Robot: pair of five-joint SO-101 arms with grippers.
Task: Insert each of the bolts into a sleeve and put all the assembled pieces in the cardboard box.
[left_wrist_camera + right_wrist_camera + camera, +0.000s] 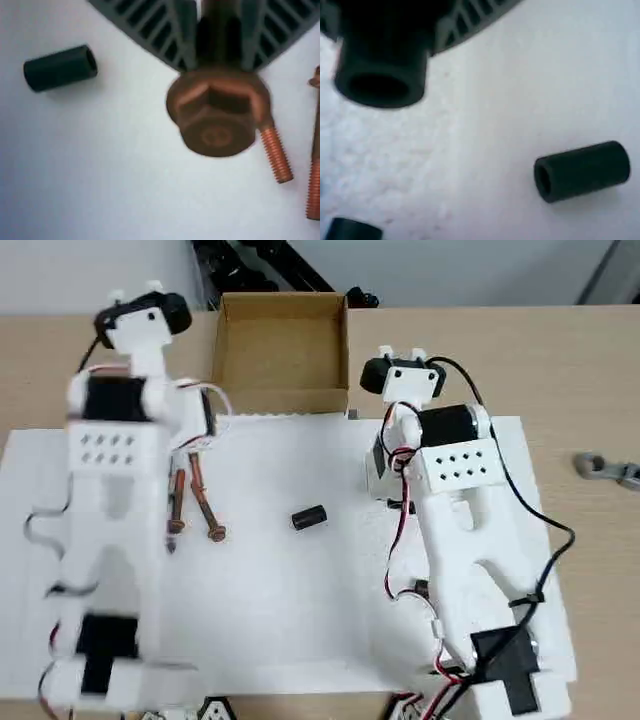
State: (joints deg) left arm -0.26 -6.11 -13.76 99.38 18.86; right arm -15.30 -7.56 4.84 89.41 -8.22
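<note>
In the left wrist view, the shank of the copper-coloured hex-headed bolt [215,120] is hidden between the dark ribbed fingers [142,22] clamping it. A second copper bolt [276,156] has its head behind that one, and a third copper bolt [314,190] is cut by the edge.

In the right wrist view, the black cylindrical sleeve [382,75] has its far end buried in the jaws. A black piece [350,231] is cropped beyond telling.

In the high view, a grey metal object [603,468] is cropped by the edge.

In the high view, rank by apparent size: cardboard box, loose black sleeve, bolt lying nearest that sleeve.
1. cardboard box, clearly largest
2. bolt, thin but longer than the sleeve
3. black sleeve, smallest
</note>
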